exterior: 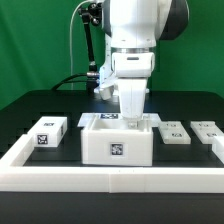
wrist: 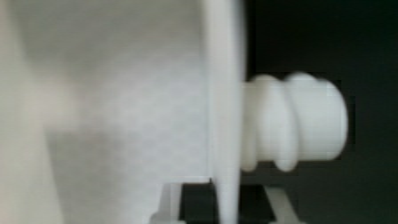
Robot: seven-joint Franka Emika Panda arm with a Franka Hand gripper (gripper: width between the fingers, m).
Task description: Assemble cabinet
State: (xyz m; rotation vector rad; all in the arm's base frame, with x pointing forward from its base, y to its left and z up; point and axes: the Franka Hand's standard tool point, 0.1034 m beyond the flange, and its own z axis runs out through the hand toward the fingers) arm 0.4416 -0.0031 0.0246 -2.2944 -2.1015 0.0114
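Note:
The cabinet point(exterior: 117, 145), a large open white box with a tag on its front, stands at the middle of the table. My gripper point(exterior: 131, 118) reaches down into its top at the back right. In the wrist view a thin white panel point(wrist: 222, 100) shows edge-on and runs down between my fingers point(wrist: 192, 205). A ribbed round white knob point(wrist: 299, 120) sticks out from one side of the panel. My gripper point(wrist: 226, 205) is shut on the panel's edge. A broad white face point(wrist: 98, 110) fills the other side.
A small tagged white block point(exterior: 47, 133) stands at the exterior view's left. Two flat tagged white pieces point(exterior: 176, 133) point(exterior: 207, 130) lie at the right. The low white border rail point(exterior: 110, 178) runs along the front and sides.

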